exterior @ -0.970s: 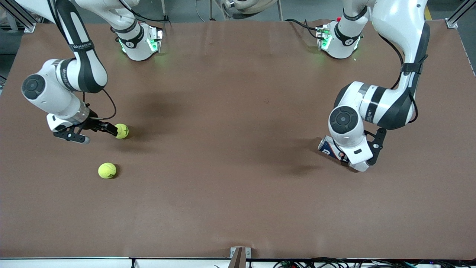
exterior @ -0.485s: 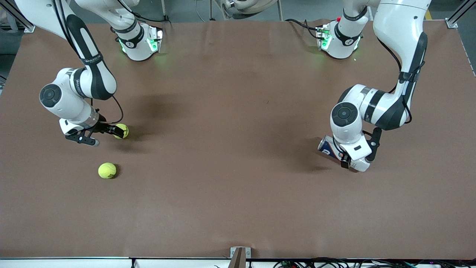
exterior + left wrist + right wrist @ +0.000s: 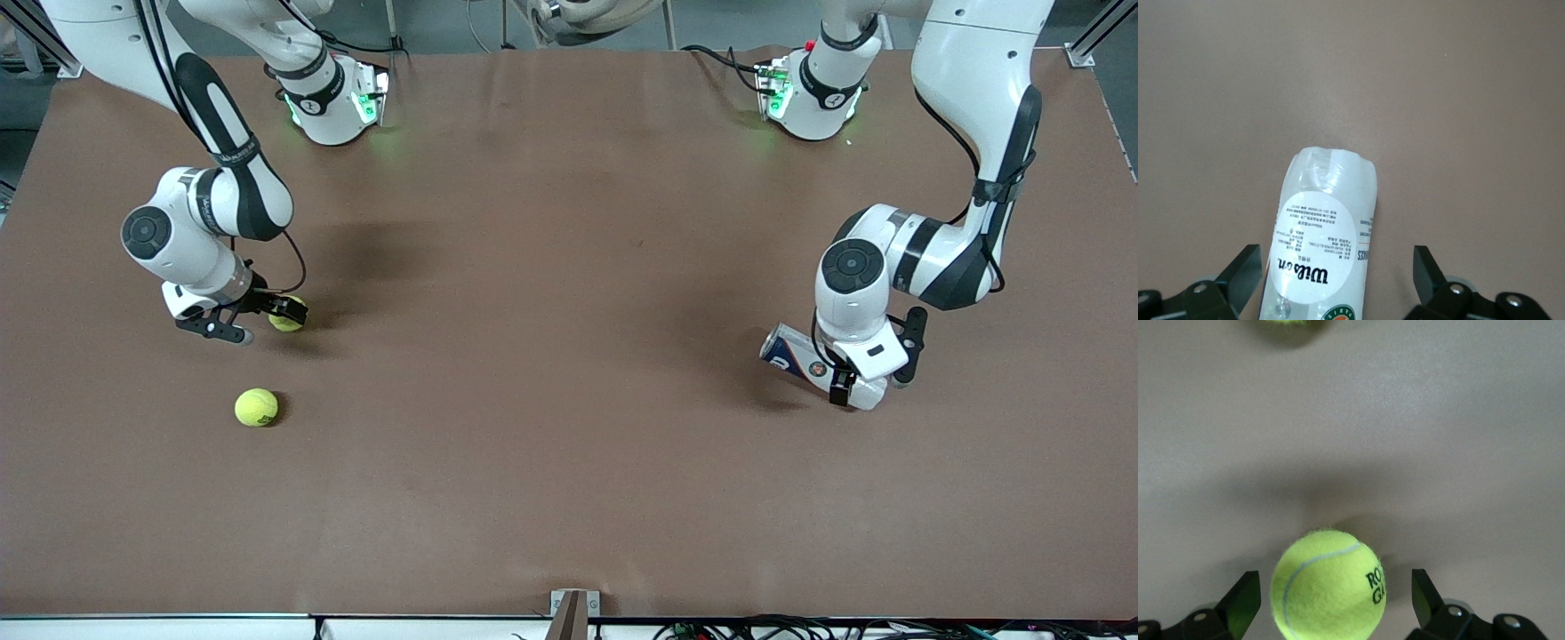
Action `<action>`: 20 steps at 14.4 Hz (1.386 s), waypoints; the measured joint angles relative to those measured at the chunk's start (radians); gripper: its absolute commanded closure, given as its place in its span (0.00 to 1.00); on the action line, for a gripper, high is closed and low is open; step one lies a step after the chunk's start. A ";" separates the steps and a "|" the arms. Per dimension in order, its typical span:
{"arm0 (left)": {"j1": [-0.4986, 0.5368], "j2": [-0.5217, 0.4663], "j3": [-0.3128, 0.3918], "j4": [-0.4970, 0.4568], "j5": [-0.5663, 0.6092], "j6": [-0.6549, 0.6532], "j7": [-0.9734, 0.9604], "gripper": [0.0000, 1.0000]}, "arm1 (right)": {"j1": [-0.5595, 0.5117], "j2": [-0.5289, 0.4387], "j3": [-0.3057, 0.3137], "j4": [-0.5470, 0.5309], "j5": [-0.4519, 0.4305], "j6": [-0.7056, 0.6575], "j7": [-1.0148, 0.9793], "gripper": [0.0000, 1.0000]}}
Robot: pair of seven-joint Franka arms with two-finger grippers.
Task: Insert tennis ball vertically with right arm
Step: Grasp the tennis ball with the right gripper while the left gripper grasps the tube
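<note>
My right end effector (image 3: 260,316) straddles a tennis ball (image 3: 1329,585), fingers wide, not gripping. My left end effector (image 3: 1338,280), open, brackets the lying ball can (image 3: 1321,247); its contents can't be seen.

A broad brown table (image 3: 569,267) with a matte surface fills nearly the whole front view. Soft shadows darken patches of it, and green light glows on it at the far edge. A pale rail (image 3: 267,617) lines the near edge, with a small metal bracket (image 3: 573,604) at its middle. Grey floor (image 3: 444,22) shows above the far edge.
</note>
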 measured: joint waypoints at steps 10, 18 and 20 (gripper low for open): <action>0.001 0.044 -0.001 -0.031 0.056 0.043 -0.005 0.00 | 0.000 0.009 0.000 0.001 0.000 0.002 0.015 1.00; 0.003 0.077 0.003 -0.033 0.064 0.079 -0.005 0.00 | 0.038 -0.029 0.004 0.096 0.007 -0.154 0.164 1.00; 0.005 0.084 0.004 -0.033 0.071 0.080 -0.005 0.00 | 0.043 -0.044 0.005 0.126 0.009 -0.204 0.180 1.00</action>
